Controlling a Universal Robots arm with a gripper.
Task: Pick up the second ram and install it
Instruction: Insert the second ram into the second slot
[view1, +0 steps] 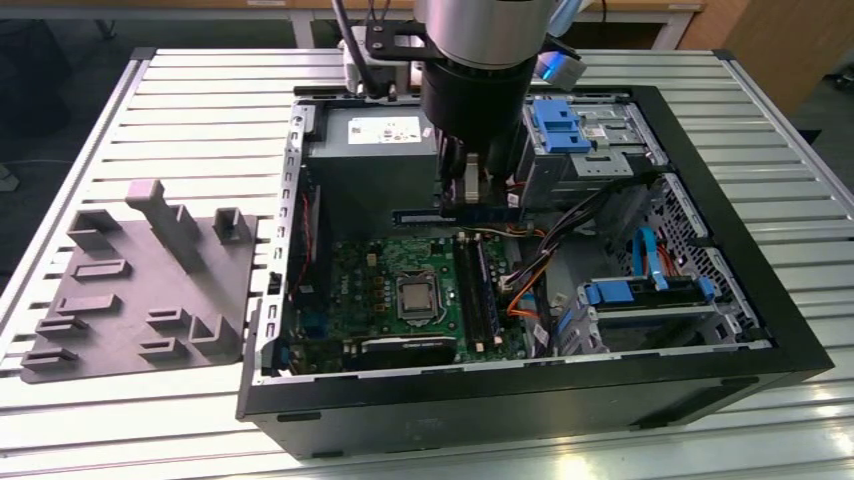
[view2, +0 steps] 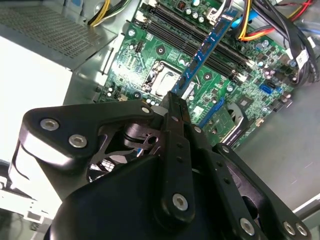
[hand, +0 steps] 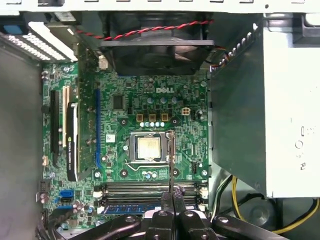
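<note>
Exterior view | gripper (view1: 475, 200) clamps second ram (view1: 434, 214) | crosswise above motherboard slots (view1: 475, 285), ends free

My gripper (view2: 173, 100) was matte blk. Second ram (view2: 202, 50): dk blue. Mobo (hand: 190, 125) green w/ blk slots (hand: 150, 188). Case (view1: 534, 400) blk, drive caddies (view1: 558, 125) blue, fan wires (hand: 150, 30) red/blk twisted. Table (view1: 187, 110) white, ribbed slats; fixture (view1: 134, 290) grey.

Vertical arm (view1: 483, 60), fingers (view2: 176, 125) pinched together.
</note>
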